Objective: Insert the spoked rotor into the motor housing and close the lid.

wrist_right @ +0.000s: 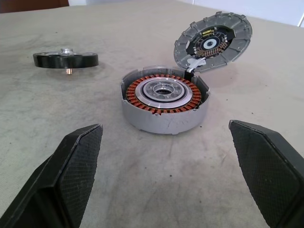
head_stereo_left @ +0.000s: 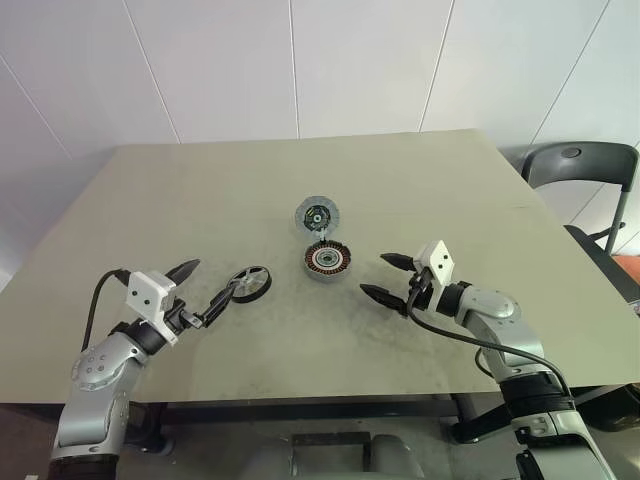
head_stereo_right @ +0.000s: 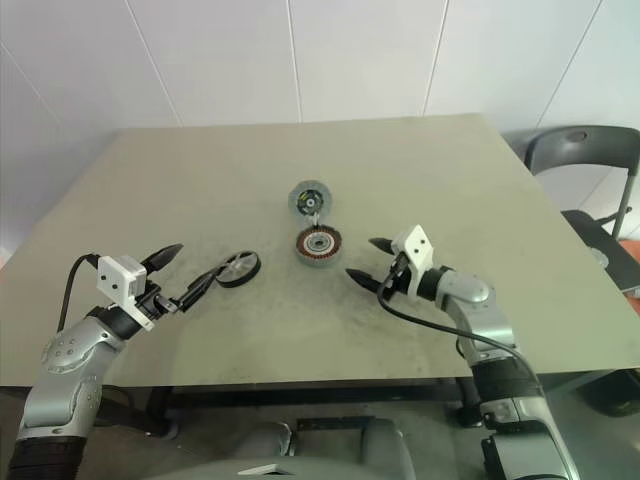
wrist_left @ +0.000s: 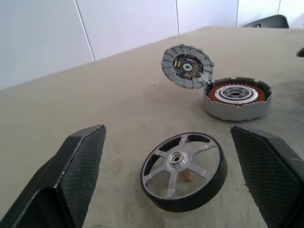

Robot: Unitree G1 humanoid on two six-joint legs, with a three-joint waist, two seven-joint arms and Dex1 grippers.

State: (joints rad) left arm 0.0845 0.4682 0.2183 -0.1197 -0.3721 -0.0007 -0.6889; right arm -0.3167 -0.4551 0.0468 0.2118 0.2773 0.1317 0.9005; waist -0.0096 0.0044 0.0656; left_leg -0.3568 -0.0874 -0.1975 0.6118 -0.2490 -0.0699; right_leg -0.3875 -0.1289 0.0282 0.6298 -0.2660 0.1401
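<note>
Pickup is pending: the rotor (head_stereo_left: 249, 283) is lying on the table (head_stereo_left: 150, 200), just ahead of the wide-open left gripper (head_stereo_left: 201, 293) — ungripped. The housing (head_stereo_left: 326, 262) is sitting mid-table with the lid (head_stereo_left: 316, 215) tilted up behind it, facing the wide-open right gripper (head_stereo_left: 386, 277). Next move, in my judgement — closing the right fingers on the housing.

Soft, even, bright light fills the scene, seemingly from overhead, with no hard beam. The white wall panels (head_stereo_left: 300, 60) read pale and a little washed out. The table (head_stereo_left: 200, 190) is evenly lit and matte, without glare — only a faint darker mottling near its front half. Shadows are weak: a thin dark rim under the spoked rotor (wrist_left: 184, 171) and a soft one beneath the motor housing (wrist_right: 164, 107). Small highlights glint on the housing's central metal ring and on the rotor's hub. In the wrist views the near fingers (wrist_left: 71, 175) look slightly soft while the parts stay sharp. The head views bend straight table edges slightly outward — mild wide-angle distortion.
</note>
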